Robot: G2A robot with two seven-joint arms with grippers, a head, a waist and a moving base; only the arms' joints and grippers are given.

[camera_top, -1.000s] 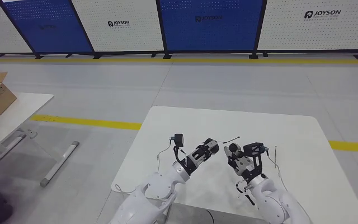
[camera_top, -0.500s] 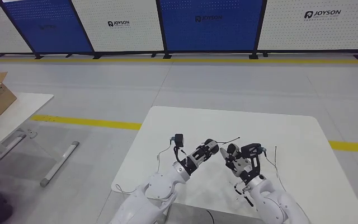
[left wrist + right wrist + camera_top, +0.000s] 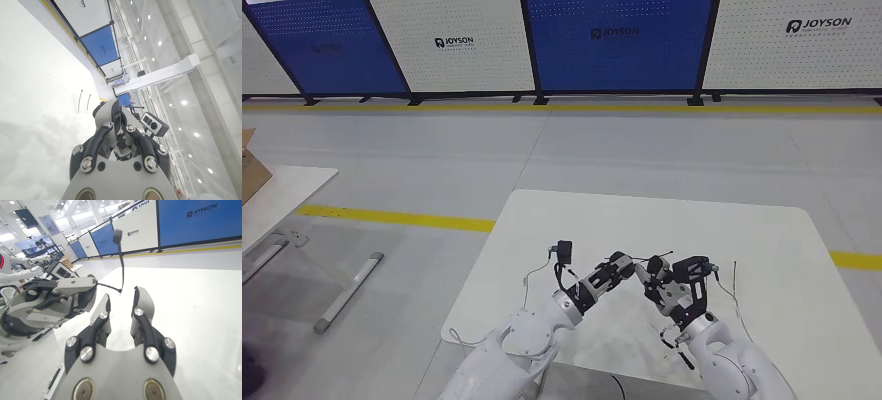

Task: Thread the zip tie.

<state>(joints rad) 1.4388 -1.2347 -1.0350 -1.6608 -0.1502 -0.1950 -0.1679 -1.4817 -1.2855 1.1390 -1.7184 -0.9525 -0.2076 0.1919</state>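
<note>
While you look down from the top cam, you've got both grippers close together over the table (image 3: 762,230), toward its 6 o'clock edge, w/ the L gripper (image 3: 626,262) just at 9 o'clock of the R gripper (image 3: 653,272). Your L gripper is clamped tight on the zip tie (image 3: 122,262), pads pressed together w/ the thin black strap pinched between them. From the L tips the strap sticks out toward approx 3 o'clock in the top view, passing the 12 o'clock side of the R gripper. On the R wrist cam you see it leave the L tips, kink sharply just ahead of the R gripper's tips, then run up to its square head, which is held up off the table. Your R gripper is only partly open and holds nothing; can't tell if the kink touches either tip. Two loose ties (image 3: 79,101) lie side by side on the table, not touching each other, at approx 3 o'clock of the R gripper, apart from both grippers
</note>
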